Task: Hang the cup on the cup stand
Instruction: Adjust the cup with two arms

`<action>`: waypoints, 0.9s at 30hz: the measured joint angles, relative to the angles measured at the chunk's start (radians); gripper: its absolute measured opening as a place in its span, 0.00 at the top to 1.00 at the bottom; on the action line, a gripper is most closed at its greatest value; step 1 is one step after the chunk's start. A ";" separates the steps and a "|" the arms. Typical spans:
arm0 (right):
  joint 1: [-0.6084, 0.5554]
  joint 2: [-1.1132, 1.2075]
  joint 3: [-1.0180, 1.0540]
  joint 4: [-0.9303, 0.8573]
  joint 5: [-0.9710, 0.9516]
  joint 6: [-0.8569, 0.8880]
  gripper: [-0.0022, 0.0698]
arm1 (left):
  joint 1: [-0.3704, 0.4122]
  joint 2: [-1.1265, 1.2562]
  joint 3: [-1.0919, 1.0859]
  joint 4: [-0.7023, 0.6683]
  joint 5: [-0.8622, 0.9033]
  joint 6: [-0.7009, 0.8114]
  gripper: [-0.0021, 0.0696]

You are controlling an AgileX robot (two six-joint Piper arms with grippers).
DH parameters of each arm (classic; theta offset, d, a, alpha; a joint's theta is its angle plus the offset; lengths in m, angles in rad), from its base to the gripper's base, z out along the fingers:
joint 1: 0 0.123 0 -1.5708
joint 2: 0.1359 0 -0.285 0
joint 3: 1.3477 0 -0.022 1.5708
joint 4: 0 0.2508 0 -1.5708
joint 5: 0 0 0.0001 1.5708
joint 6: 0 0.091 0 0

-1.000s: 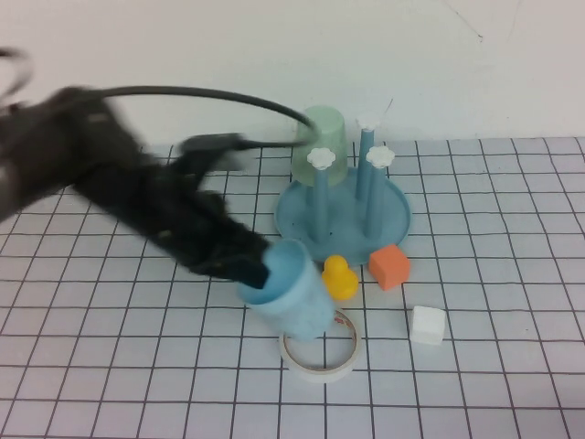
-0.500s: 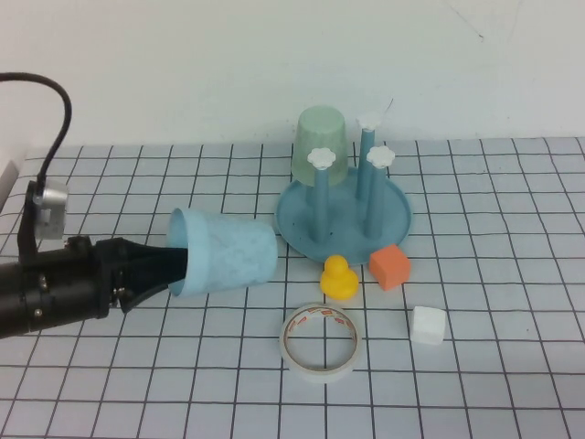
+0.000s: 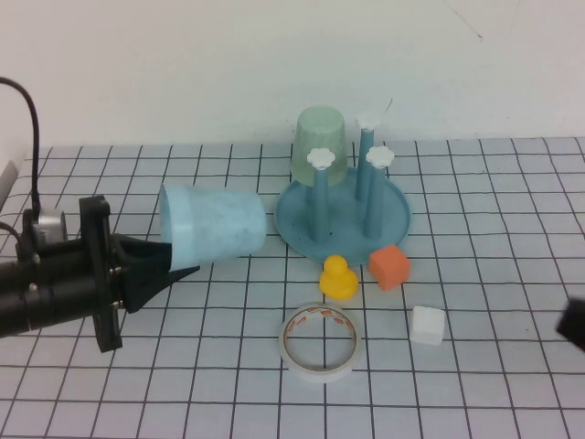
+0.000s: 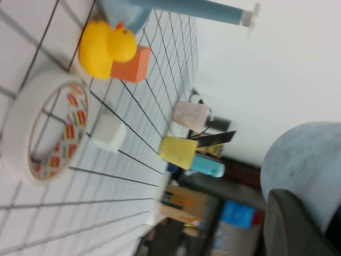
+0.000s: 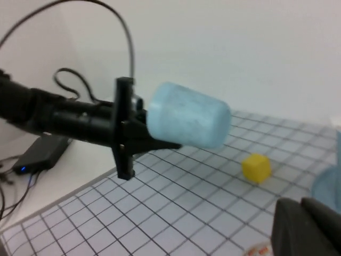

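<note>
The cup (image 3: 212,224) is a light sky-blue tumbler held on its side above the table, mouth toward the left arm. My left gripper (image 3: 179,258) is shut on its rim; one dark finger (image 4: 290,224) lies against the cup's wall (image 4: 306,165). The cup stand (image 3: 394,219), a blue dish with white-capped pegs, is to the cup's right, apart from it. My right gripper (image 3: 574,322) shows at the table's right edge, shut and holding nothing (image 5: 311,224). From the right wrist view the cup (image 5: 186,114) hangs off the left arm (image 5: 69,114).
A pale green cup (image 3: 320,146) sits upside down on a back peg of the stand. In front of the stand lie a yellow duck (image 3: 338,277), an orange block (image 3: 390,266), a white cube (image 3: 428,325) and a tape roll (image 3: 319,342).
The left arm has swung back to the left with the cup, lifting it off the tape roll and turning it sideways. The right gripper has come into view at the right edge.
</note>
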 joint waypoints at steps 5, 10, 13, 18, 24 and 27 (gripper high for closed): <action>0.106 0.164 -0.179 -0.061 0.010 -0.119 0.97 | 0.000 0.000 0.000 0.000 0.004 -0.096 0.96; 0.334 0.271 -0.402 -0.290 -0.194 -0.124 0.97 | 0.000 0.000 0.000 0.000 0.006 -0.103 0.96; 0.487 0.344 -0.522 -0.449 -0.325 -0.073 0.97 | 0.000 0.000 0.000 0.000 0.006 -0.062 0.96; 0.669 0.492 -0.716 -0.733 -0.422 0.102 0.97 | 0.000 0.000 0.000 0.000 0.006 -0.018 0.96; 0.802 0.704 -0.910 -1.186 -0.426 0.421 0.83 | 0.000 0.000 0.000 0.000 0.006 -0.005 0.96; 0.851 0.788 -0.986 -1.427 -0.393 0.585 0.58 | 0.000 0.000 0.000 0.000 0.006 -0.005 0.96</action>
